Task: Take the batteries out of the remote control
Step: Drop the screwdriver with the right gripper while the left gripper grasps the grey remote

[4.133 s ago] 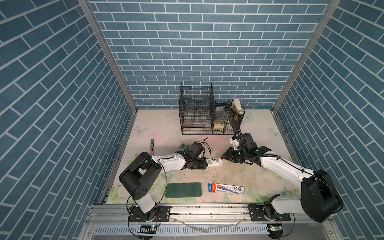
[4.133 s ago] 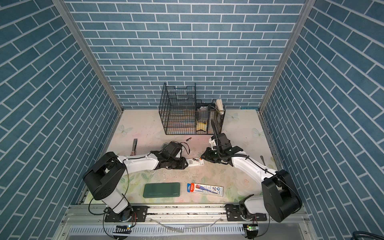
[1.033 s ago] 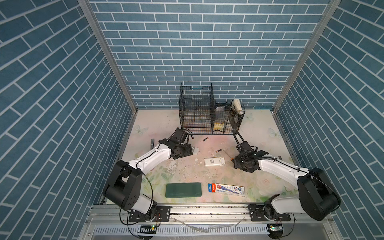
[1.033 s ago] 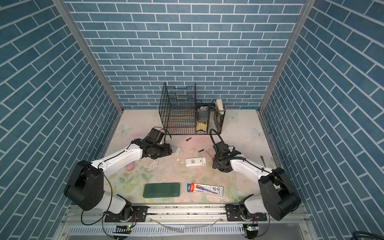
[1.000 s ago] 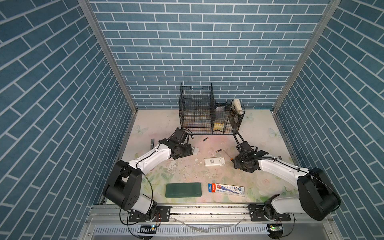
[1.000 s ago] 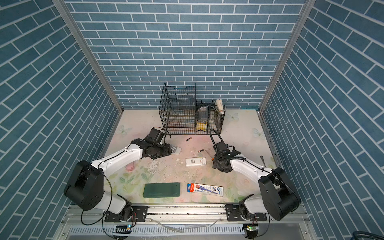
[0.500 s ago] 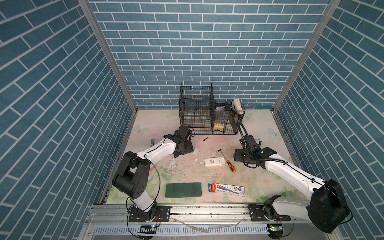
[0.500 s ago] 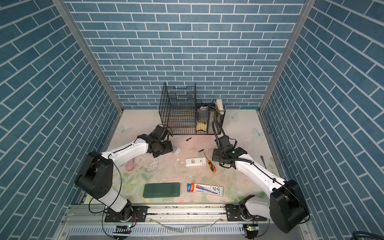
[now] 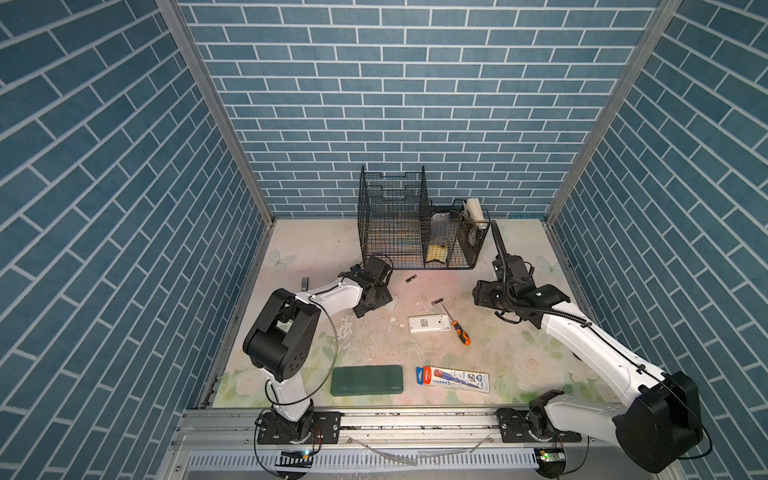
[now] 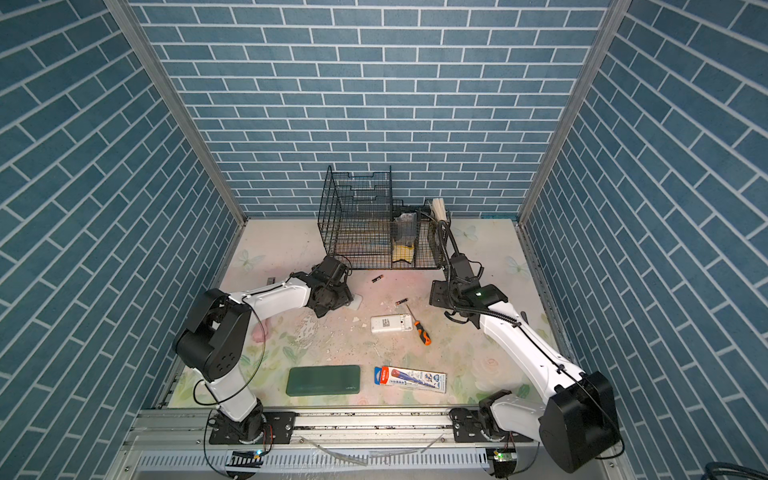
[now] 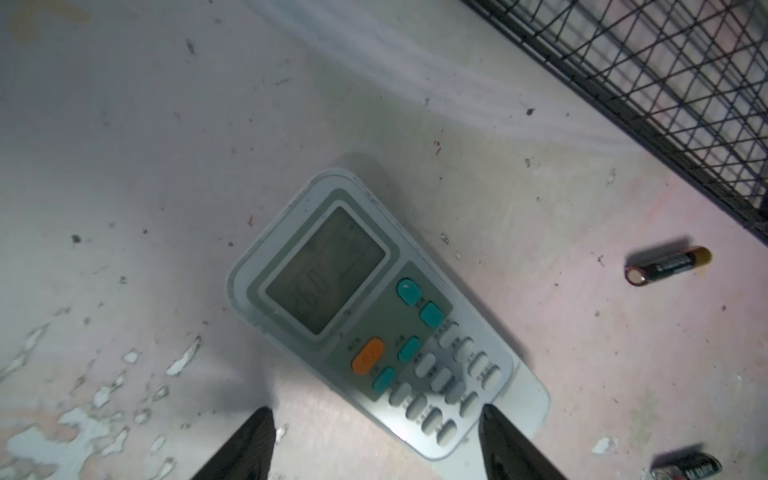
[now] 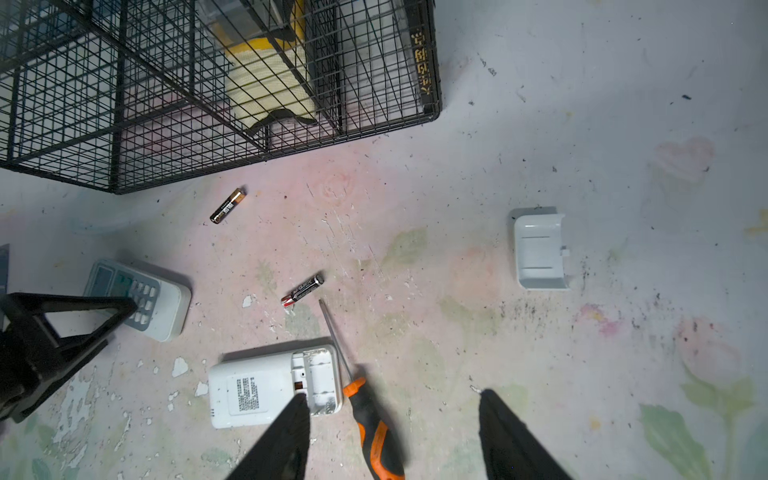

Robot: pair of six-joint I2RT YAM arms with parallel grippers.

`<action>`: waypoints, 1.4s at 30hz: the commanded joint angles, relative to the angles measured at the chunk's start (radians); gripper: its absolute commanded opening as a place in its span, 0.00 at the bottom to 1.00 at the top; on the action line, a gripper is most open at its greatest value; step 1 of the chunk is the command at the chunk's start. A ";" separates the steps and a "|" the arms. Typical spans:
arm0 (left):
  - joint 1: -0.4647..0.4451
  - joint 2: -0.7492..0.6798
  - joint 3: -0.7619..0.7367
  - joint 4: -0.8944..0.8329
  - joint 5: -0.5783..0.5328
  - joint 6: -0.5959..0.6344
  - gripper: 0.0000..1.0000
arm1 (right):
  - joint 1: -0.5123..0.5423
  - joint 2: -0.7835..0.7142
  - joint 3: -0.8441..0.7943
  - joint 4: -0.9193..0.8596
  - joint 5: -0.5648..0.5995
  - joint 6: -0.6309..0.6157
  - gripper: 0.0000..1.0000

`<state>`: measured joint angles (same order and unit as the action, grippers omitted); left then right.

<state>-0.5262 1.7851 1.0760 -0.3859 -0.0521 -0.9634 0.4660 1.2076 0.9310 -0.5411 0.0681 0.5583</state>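
Batteries [image 9: 437, 301]: two in sight, both loose on the surface [image 9: 316, 257], neither inside a remote.

Front edge: metal rail [image 9: 415, 419] carrying both arm bases.

Just behind: flat dark green case [image 9: 365, 379]. Beside it lies a printed carton [image 9: 453, 379], red at one end.

Middle: white remote [image 9: 429, 323], face down, battery bay uncovered. Screwdriver [image 9: 461, 332], orange-and-black handle, just beside the bay end, shaft pointing to the back. Nearer battery [image 12: 302, 289] just past the shaft tip, apart from it.

Right of that: right end effector [image 12: 392, 395], raised off the surface, fingers spread, nothing between them. Loose white cover [image 12: 540, 253] lying well apart from the white remote.

Left of middle: left end effector [image 11: 376, 410], low, fingers spread either side of the button end of a grey remote [image 11: 365, 307]. That remote lies flat, display up; contact cannot be told.

Further back: farther battery [image 9: 411, 279], near the foot of the black wire basket [image 9: 395, 216]. The basket stands by the back wall and holds a yellow-and-cream item [image 9: 436, 251].

Surface: pale floral print, scuffed, coating flaked in patches [image 9: 345, 328] beside the left arm.

Room: blue brick-pattern walls [image 9: 415, 104] on three sides, metal posts [image 9: 220, 116] in the back corners.
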 commanded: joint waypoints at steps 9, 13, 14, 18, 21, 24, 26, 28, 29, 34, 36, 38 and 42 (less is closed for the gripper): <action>-0.006 0.074 0.110 -0.007 -0.059 -0.018 0.79 | -0.033 0.026 0.050 0.015 -0.089 -0.069 0.64; -0.006 0.119 0.161 -0.024 -0.051 -0.012 0.79 | -0.039 0.029 0.057 0.015 -0.095 -0.079 0.63; -0.006 0.132 0.176 -0.036 -0.048 -0.011 0.79 | -0.041 0.025 0.057 0.015 -0.094 -0.081 0.64; -0.006 0.166 0.207 -0.055 -0.035 -0.013 0.79 | -0.051 0.011 0.055 0.015 -0.093 -0.087 0.63; -0.007 0.188 0.243 -0.102 -0.035 0.004 0.79 | -0.057 0.004 0.045 0.020 -0.095 -0.088 0.63; -0.007 0.208 0.279 -0.165 -0.033 0.026 0.79 | -0.064 -0.003 0.029 0.038 -0.102 -0.081 0.63; -0.008 0.219 0.295 -0.197 -0.031 0.038 0.78 | -0.067 -0.003 0.020 0.049 -0.107 -0.074 0.63; -0.008 0.230 0.309 -0.235 -0.030 0.053 0.77 | -0.069 -0.005 0.015 0.056 -0.112 -0.071 0.63; -0.010 0.236 0.316 -0.254 -0.029 0.063 0.77 | -0.069 -0.008 0.013 0.060 -0.112 -0.069 0.63; -0.010 0.280 0.348 -0.322 -0.011 0.131 0.77 | -0.070 -0.029 0.003 0.070 -0.100 -0.063 0.63; -0.011 0.295 0.350 -0.330 0.000 0.138 0.77 | -0.070 -0.038 -0.003 0.073 -0.099 -0.061 0.63; -0.012 0.301 0.346 -0.331 0.006 0.138 0.76 | -0.070 -0.044 -0.007 0.074 -0.094 -0.060 0.62; -0.015 0.280 0.320 -0.340 0.003 0.144 0.72 | -0.070 -0.040 -0.017 0.080 -0.099 -0.060 0.62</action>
<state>-0.5339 2.0407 1.4315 -0.6529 -0.0746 -0.8349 0.4000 1.1778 0.9348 -0.4770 -0.0307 0.5003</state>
